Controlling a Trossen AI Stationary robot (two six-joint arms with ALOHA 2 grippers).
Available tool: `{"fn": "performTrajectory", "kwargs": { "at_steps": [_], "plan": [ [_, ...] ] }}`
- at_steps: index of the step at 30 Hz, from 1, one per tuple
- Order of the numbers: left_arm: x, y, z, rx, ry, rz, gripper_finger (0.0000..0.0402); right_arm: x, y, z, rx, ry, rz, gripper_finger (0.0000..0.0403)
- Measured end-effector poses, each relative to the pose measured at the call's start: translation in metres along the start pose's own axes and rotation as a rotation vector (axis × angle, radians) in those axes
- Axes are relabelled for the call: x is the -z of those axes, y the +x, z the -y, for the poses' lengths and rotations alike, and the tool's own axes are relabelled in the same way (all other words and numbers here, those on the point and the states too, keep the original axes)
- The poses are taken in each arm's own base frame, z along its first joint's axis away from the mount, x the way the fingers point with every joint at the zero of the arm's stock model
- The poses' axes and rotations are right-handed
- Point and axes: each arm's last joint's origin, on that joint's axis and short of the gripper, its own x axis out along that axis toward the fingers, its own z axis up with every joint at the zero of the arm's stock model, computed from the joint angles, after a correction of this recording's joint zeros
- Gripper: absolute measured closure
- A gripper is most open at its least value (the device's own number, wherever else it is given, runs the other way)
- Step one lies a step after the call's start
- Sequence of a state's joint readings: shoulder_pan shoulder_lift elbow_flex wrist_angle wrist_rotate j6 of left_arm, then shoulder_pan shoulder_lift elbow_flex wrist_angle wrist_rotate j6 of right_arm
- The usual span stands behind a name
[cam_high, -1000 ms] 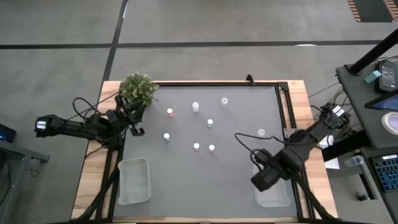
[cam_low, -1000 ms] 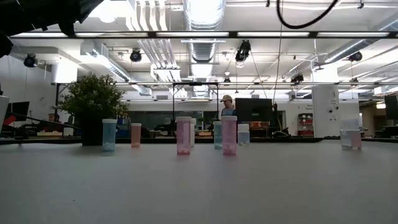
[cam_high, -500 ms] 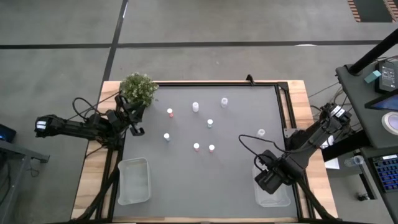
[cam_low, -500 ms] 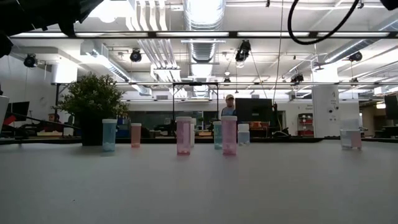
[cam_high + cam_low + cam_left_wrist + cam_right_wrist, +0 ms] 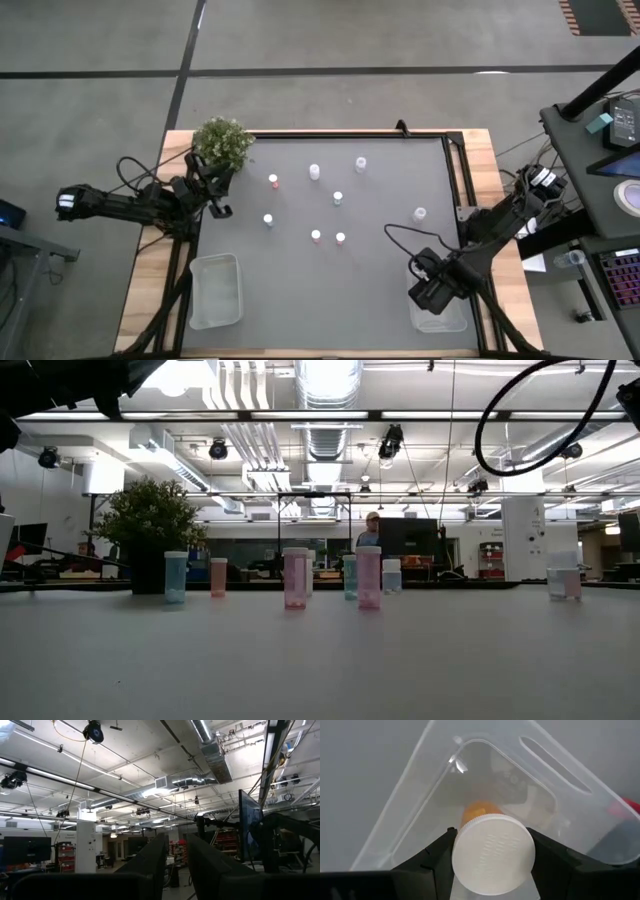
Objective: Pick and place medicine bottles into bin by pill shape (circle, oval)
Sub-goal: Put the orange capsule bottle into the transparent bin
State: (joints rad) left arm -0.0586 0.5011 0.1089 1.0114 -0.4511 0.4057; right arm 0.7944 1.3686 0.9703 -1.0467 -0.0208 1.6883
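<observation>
Right gripper [image 5: 492, 865] clamps the orange bottle [image 5: 492, 847] by its white cap, body hanging straight down into the clear bin [image 5: 420, 795] at the table's near right corner; drop is vertical; left gripper [image 5: 215, 205], narrow, waits by the plant [image 5: 222, 142].

Overhead and table-level views sharing the bottles [image 5: 316, 236]; wrist views perhaps closer.

Illumination even and bright, supplied by ceiling strip lights [image 5: 330, 415]. Glare blooms around the strips. Faint reflections on the counter [image 5: 320, 660] near the bottles. Foreground gripper fingers [image 5: 150, 865] dark, soft-focused.
</observation>
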Motion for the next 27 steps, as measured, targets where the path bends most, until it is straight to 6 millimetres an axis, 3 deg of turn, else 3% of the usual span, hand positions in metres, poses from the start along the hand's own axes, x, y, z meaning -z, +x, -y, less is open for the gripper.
{"fn": "performTrajectory", "kwargs": {
  "at_steps": [13,27],
  "plan": [
    [0.000,0.000,0.000,0.000,0.000,-0.001,0.0341,0.000,0.011,0.000,0.002,-0.007,0.051,0.0202],
    [0.000,0.000,0.000,0.000,0.000,0.000,0.0341,0.000,0.003,0.002,0.000,0.008,0.047,0.0130]
  ]
}}
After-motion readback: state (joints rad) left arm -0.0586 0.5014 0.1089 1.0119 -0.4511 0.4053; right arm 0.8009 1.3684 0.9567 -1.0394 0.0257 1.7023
